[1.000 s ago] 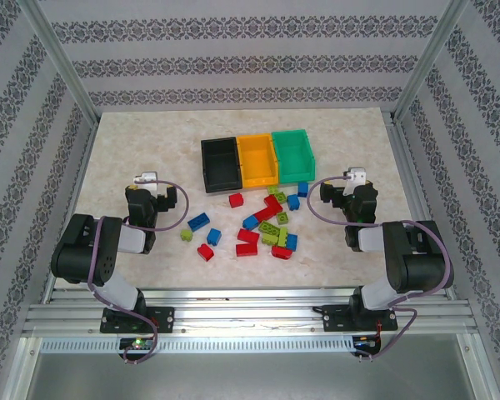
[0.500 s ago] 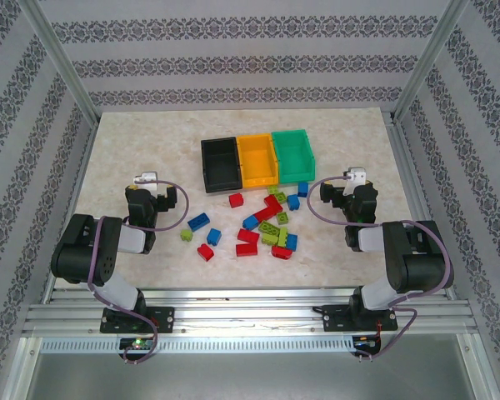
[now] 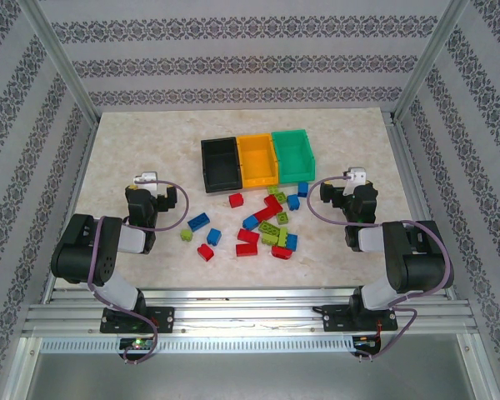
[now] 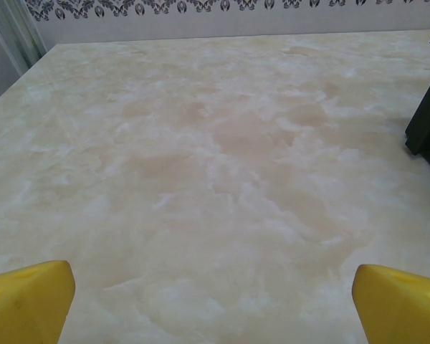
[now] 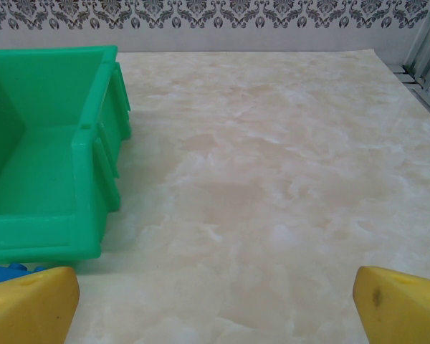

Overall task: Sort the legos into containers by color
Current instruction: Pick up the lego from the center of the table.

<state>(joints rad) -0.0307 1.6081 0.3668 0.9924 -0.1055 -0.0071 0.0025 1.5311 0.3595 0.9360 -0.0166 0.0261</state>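
Now, left gripper (image 4: 213, 304) and right gripper (image 5: 215, 304) sit spread wide, holding nothing.
The legos (image 3: 267, 221) lie scattered between them, just near of the containers (image 3: 257, 137); I'd take an outlying brick first, descending squarely over it.

Legos (image 3: 267, 213): blue, red, lime bricks scattered loose between left gripper (image 4: 213, 304) and right gripper (image 5: 215, 304). Joined black bin (image 3: 220, 164), orange-yellow bin (image 3: 258, 158), green bin (image 3: 292, 154): upright, ahead of both. One blue brick (image 5: 7, 272) beside green bin's near corner.
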